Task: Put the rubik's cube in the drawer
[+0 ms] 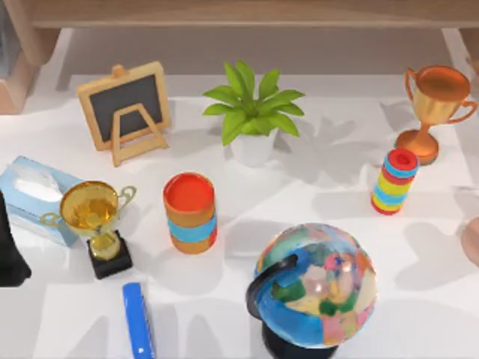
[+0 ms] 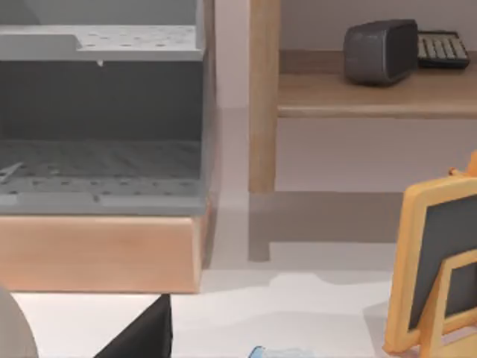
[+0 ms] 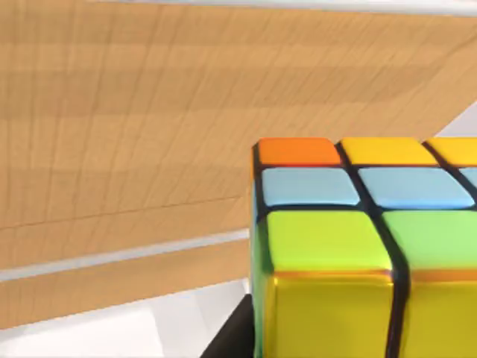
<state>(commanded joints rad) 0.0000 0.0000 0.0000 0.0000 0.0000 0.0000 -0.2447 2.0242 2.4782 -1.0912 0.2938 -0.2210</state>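
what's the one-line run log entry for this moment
task: cube to drawer | multicoloured rubik's cube: close before right wrist camera, wooden panel behind | grey open drawer: in left wrist view | grip: unclear

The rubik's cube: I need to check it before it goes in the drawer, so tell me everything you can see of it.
The rubik's cube shows close up in the right wrist view, cut off by the picture's edge. It looks like glossy plastic with black seams between square tiles. One face shows a row of orange and yellow tiles, then pale blue, then green; the adjoining face shows yellow tiles. It sits slightly tilted before a wooden panel, with white table surface past it. What holds or touches it cannot be seen.
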